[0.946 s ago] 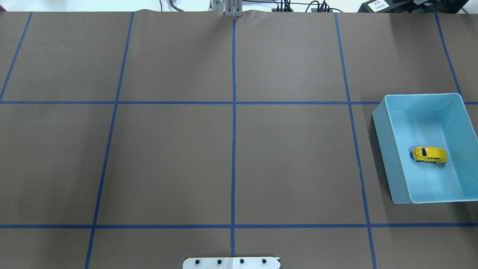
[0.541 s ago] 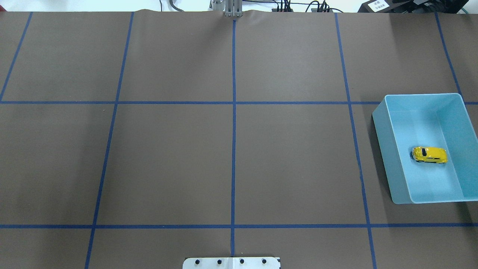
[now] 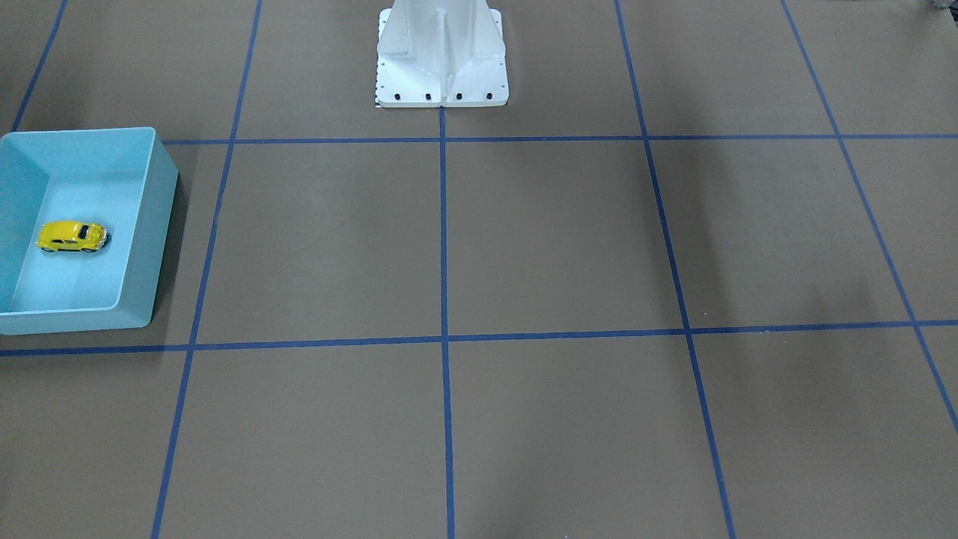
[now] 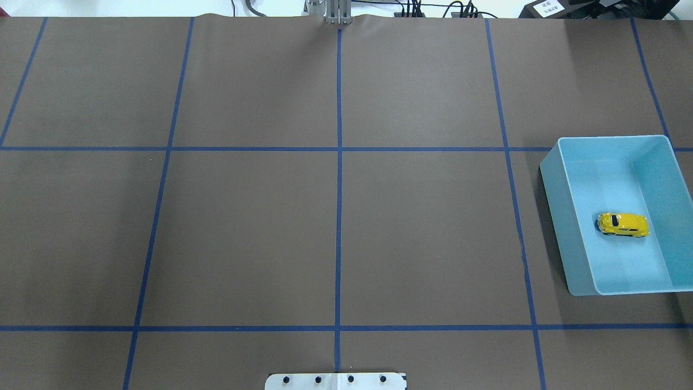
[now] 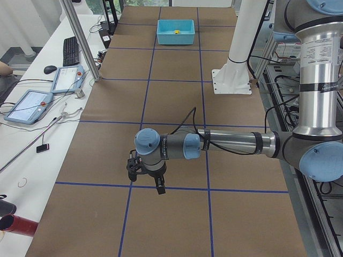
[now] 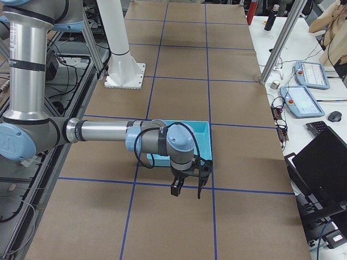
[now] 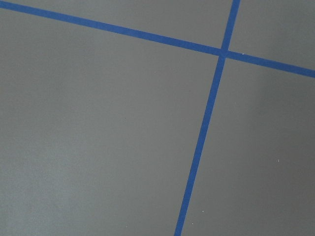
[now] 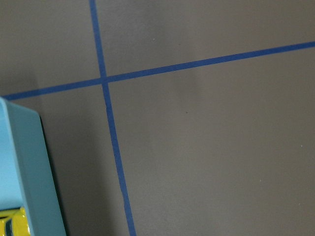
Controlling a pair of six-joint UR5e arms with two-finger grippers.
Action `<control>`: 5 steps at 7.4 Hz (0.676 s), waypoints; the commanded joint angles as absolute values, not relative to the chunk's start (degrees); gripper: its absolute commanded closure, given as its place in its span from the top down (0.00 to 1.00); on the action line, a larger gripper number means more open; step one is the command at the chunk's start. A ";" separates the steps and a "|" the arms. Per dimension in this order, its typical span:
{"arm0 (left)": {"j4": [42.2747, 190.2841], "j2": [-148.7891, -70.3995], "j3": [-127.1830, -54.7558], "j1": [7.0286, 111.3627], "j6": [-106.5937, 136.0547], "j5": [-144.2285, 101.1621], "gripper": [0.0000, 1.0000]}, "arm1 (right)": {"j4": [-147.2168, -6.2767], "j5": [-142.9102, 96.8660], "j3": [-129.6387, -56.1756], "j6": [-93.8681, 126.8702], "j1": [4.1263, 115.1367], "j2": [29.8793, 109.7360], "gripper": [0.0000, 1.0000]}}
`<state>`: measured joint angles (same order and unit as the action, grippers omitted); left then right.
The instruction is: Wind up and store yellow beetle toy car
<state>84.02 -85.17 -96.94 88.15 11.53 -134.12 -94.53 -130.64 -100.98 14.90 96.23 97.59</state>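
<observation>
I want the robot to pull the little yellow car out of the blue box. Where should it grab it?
Probably across the middle of the yellow beetle toy car, one finger on each long door side, coming straight down from above. It stands on its wheels, and the walls of the light blue bin block any sideways reach.

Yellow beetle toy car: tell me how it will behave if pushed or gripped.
The yellow beetle toy car sits on its wheels in the light blue bin, so a lengthwise push would likely roll it. Its rounded, glossy shell may slip from a pinch. Tiny beside the bin, it is probably light and stiff.
</observation>
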 commanded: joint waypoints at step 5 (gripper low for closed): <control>84.02 -85.17 -96.94 88.15 11.78 -134.12 1.00 | -72.16 -133.86 -89.11 16.52 91.79 97.30 1.00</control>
<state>84.02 -85.17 -96.94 88.15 11.74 -134.12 -73.84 -133.32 -89.22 16.21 94.71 97.55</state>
